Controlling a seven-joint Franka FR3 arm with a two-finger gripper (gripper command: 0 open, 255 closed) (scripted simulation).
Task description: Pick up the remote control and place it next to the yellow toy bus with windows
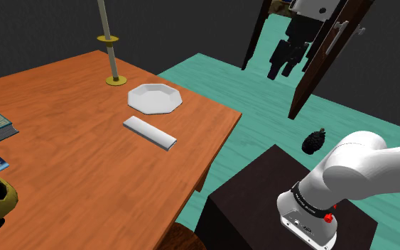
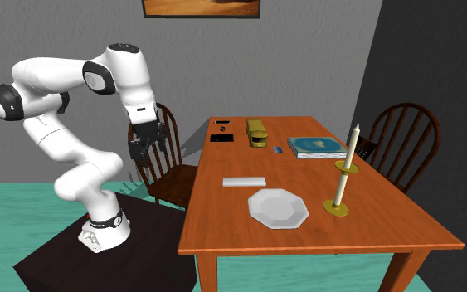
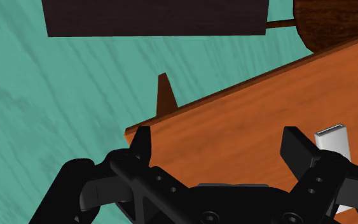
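Second ext. view: white plate (image 2: 278, 207) sits nearest on the wooden table (image 2: 389, 224). The pale slab remote (image 2: 245, 182) lies flat just past it, at 11 o'clock. Off the table's side at remote's 9 o'clock hangs the gripper (image 2: 144, 145) — fingers apart, empty. The yellow bus (image 2: 257, 133) stands farther back at 12 — well apart.

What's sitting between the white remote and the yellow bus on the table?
In the second exterior view, only bare table separates the remote from the bus; a blue card lies aside.
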